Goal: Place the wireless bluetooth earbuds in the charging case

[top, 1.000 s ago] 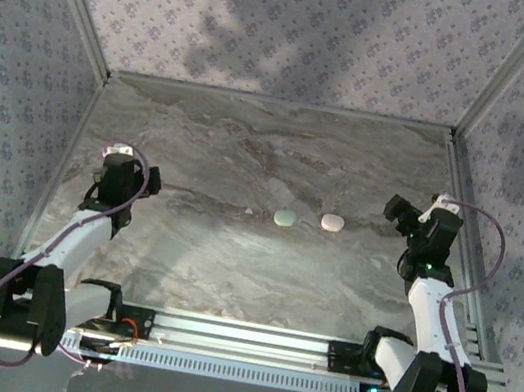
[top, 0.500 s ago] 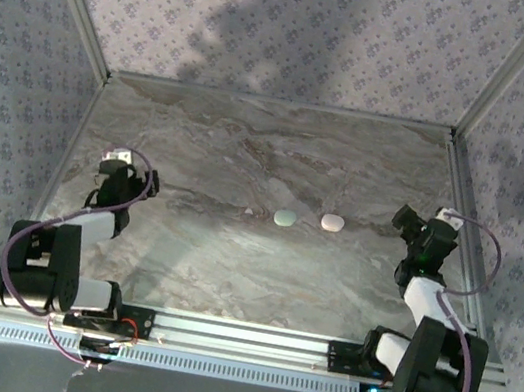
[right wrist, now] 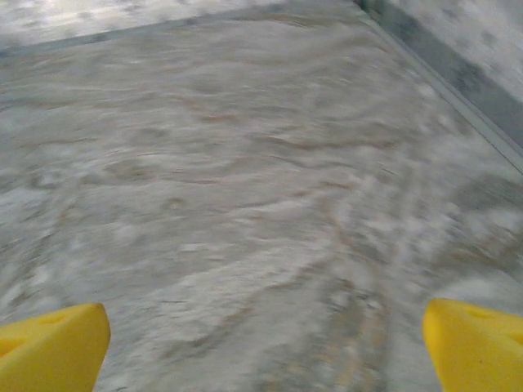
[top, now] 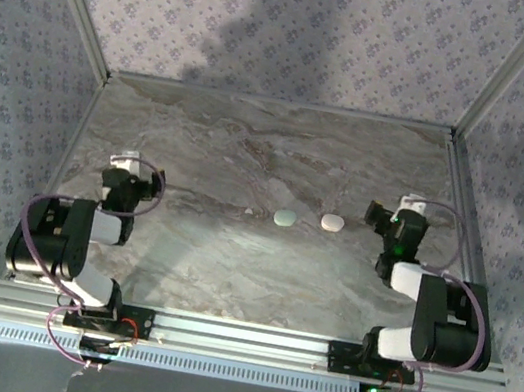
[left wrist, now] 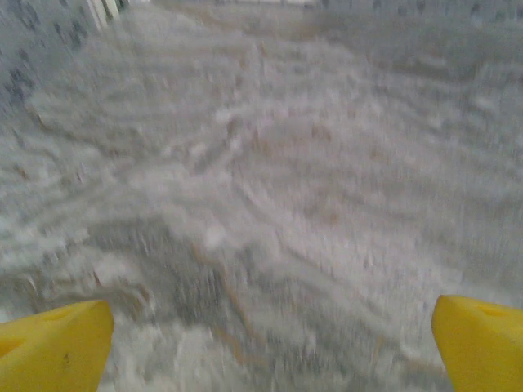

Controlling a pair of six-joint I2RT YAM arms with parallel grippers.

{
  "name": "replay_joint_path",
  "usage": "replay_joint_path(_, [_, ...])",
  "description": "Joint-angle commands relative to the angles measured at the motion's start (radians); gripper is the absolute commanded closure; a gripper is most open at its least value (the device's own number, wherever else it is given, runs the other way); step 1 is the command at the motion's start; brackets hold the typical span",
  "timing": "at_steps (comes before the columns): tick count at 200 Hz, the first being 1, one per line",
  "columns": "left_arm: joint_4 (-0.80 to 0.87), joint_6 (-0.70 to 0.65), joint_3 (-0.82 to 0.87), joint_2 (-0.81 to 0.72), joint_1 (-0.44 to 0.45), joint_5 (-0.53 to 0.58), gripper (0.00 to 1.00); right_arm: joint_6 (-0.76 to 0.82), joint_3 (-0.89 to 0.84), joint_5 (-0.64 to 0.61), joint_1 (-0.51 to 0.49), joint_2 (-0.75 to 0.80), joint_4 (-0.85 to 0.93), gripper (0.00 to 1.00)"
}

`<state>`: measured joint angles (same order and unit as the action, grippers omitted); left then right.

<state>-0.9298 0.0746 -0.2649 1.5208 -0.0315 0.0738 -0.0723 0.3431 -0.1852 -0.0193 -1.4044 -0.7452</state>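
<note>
Lying on the marble table [top: 249, 153] between the arms, a tiny white earbud [top: 249, 212] sits just beside the pale green case [top: 285, 217], the white case [top: 332, 223] near it, while left gripper [top: 126, 177] and right gripper [top: 383, 217] spread yellow fingertips [left wrist: 57, 347] wide, holding nothing.

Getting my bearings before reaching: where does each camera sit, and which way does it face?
Top external: above and behind the bases, looking down at the table; left arm, right arm, pale green case, white case.
Left wrist: low over the table, facing the far-left corner; left gripper open, yellow fingertips.
Right wrist: low, facing the far-right wall; right gripper open.
Shared: the same table.
</note>
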Motion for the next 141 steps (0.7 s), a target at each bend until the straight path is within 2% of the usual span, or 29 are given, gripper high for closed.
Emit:
replay_joint_path(1, [-0.166,-0.029,0.010,-0.001,0.000,-0.032,0.00,0.112,-0.043,-0.059,-0.023,-0.010,-0.150,0.00])
replay_joint_path(9, [-0.191,-0.032,0.011,0.012,0.000,-0.041,0.00,0.110,-0.039,-0.050,-0.019,-0.011,-0.143,0.00])
replay_joint_path(38, [-0.065,-0.033,-0.045,-0.002,0.000,-0.039,0.00,0.147,-0.035,0.095,-0.002,-0.106,-0.203,0.00])
replay_joint_path(43, [-0.027,-0.031,-0.060,-0.005,0.000,-0.035,0.00,0.150,-0.024,0.081,-0.005,-0.118,-0.212,0.00])
replay_joint_path(51, [-0.001,-0.031,-0.085,0.007,-0.001,-0.035,0.00,0.134,0.012,0.060,-0.001,-0.098,-0.099,0.00])
replay_joint_path(57, [0.035,-0.032,-0.104,0.007,0.000,-0.036,0.00,0.128,0.021,0.099,0.015,-0.111,-0.108,0.00])
replay_joint_path(69, [0.100,-0.033,-0.142,0.014,0.001,-0.032,0.00,0.103,0.049,0.101,0.035,-0.111,-0.047,0.00])
replay_joint_path(79, [0.110,-0.036,-0.145,0.013,0.006,-0.025,0.00,0.089,0.049,0.149,0.058,-0.113,-0.054,0.00])
replay_joint_path(141, [0.111,-0.037,-0.146,0.014,0.009,-0.020,0.00,0.097,0.051,0.130,0.049,-0.114,-0.053,0.00])
